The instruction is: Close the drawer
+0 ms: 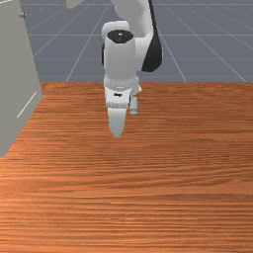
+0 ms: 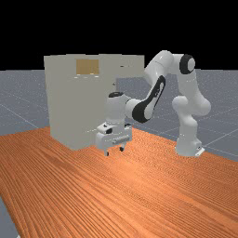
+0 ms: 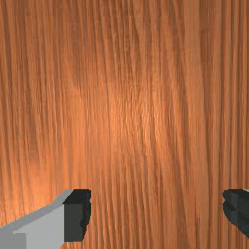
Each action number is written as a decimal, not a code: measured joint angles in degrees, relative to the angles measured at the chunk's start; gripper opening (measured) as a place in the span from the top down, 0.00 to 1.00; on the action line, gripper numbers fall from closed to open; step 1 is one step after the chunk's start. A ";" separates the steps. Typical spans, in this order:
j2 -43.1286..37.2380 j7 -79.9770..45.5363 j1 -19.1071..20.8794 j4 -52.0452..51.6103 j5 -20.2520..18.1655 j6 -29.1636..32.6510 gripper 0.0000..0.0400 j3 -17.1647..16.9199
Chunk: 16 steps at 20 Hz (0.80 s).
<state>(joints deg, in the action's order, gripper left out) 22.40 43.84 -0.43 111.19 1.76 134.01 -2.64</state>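
Grey drawer (image 2: 132,69) stood out; approach seemed in hand, and the gripper (image 2: 115,151), wide open, empty, needed raising before pushing.

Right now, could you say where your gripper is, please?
My open gripper hangs above the table, to the far view's right of the cabinet's nearest bottom corner.
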 joint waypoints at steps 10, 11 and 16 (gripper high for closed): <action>-18.53 -2.94 -1.22 23.66 1.89 7.18 0.99 0.04; -26.26 -3.32 -1.00 32.60 2.55 8.29 1.00 0.04; -30.76 38.42 2.95 35.58 2.32 5.92 1.00 -14.50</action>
<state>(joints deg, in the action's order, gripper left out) -8.36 82.25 2.52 146.77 4.08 139.93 -17.14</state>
